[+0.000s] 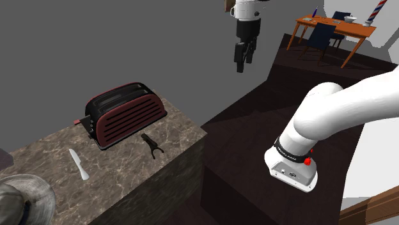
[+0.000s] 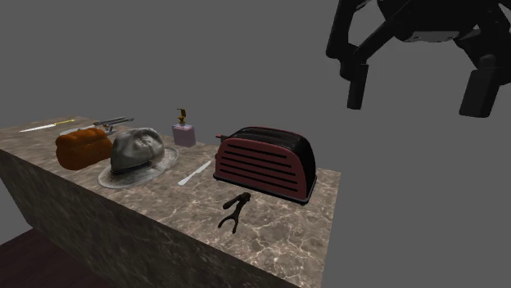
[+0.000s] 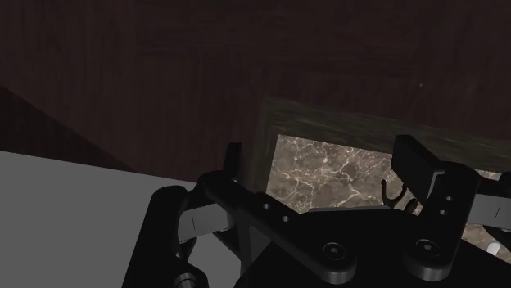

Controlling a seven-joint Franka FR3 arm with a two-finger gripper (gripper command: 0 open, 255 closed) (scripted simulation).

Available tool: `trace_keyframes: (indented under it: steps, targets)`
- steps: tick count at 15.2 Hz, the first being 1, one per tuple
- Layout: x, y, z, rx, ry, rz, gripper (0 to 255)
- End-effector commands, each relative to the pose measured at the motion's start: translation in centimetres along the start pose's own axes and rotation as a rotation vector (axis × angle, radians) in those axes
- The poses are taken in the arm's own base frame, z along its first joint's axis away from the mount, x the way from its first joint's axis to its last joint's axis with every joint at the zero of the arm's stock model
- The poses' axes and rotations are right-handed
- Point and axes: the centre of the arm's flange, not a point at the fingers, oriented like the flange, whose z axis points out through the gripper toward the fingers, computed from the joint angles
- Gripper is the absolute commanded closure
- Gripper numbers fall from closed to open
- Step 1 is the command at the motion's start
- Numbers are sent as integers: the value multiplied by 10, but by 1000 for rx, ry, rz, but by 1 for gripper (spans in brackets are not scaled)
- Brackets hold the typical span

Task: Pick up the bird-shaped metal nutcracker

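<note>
Two black fingers of the gripper stand spread wide apart with nothing between them, hanging high over the end of the marble counter, well clear of everything on it. Down on the stone, the nutcracker, a small dark piece with two splayed legs, lies flat between the dark red toaster and the counter's long front edge, near the end corner, just beside the toaster but not touching it. In the wrist view the nutcracker shows close by one finger, with the counter's corner beyond it. A white knife lies along the toaster's other side. Farther along the counter sit a grey hat, a brown loaf touching it, and a soap dispenser near the back edge
</note>
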Motion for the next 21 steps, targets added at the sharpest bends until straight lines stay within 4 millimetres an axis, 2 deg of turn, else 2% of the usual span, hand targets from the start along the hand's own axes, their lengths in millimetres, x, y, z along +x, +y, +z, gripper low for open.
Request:
trace_keyframes:
  steps: [1, 21]
  targets:
    - [0, 0, 0, 0, 0, 0, 0]
    - [164, -126, 155, 53, 11, 132, 0]
